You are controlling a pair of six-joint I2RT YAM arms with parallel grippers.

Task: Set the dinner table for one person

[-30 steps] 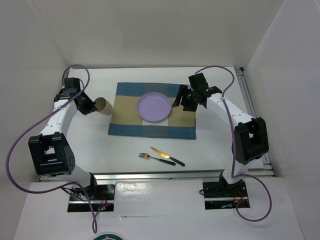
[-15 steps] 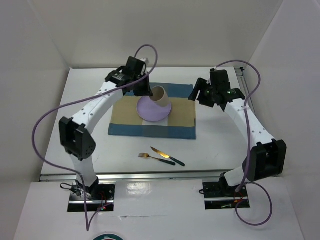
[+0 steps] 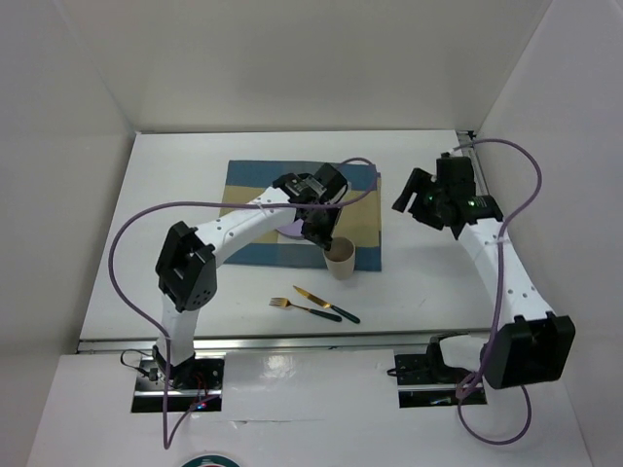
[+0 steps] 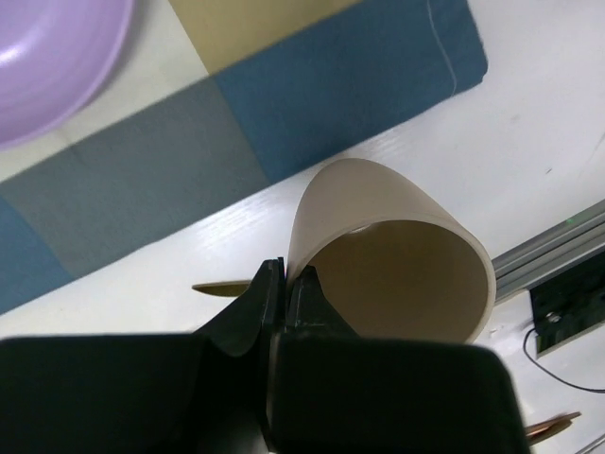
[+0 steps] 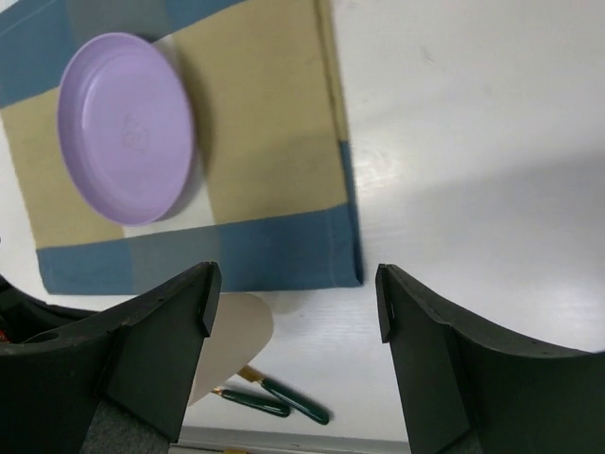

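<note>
A tan cup [image 3: 340, 261] stands mouth up just off the near right corner of the blue-and-tan placemat [image 3: 245, 195], over the white dinner table [image 3: 175, 214]. My left gripper [image 3: 326, 241] is shut on its rim, one finger inside and one outside. In the left wrist view the gripper [image 4: 284, 276] pinches the cup [image 4: 397, 246] wall; whether the cup touches the table I cannot tell. The purple plate [image 5: 128, 128] lies on the placemat [image 5: 274, 161], mostly hidden under my left arm from above. My right gripper [image 3: 414, 195] hovers open and empty right of the placemat.
A fork [image 3: 282, 304] and a green-handled knife [image 3: 328, 305] lie side by side on the table near the front, just below the cup. A metal rail [image 3: 302, 341] runs along the near edge and another along the right edge [image 3: 479, 185].
My left arm has swung the cup from the table's left side, over the plate, to the placemat's near right corner. My right arm has drawn back to the right, away from the plate.
</note>
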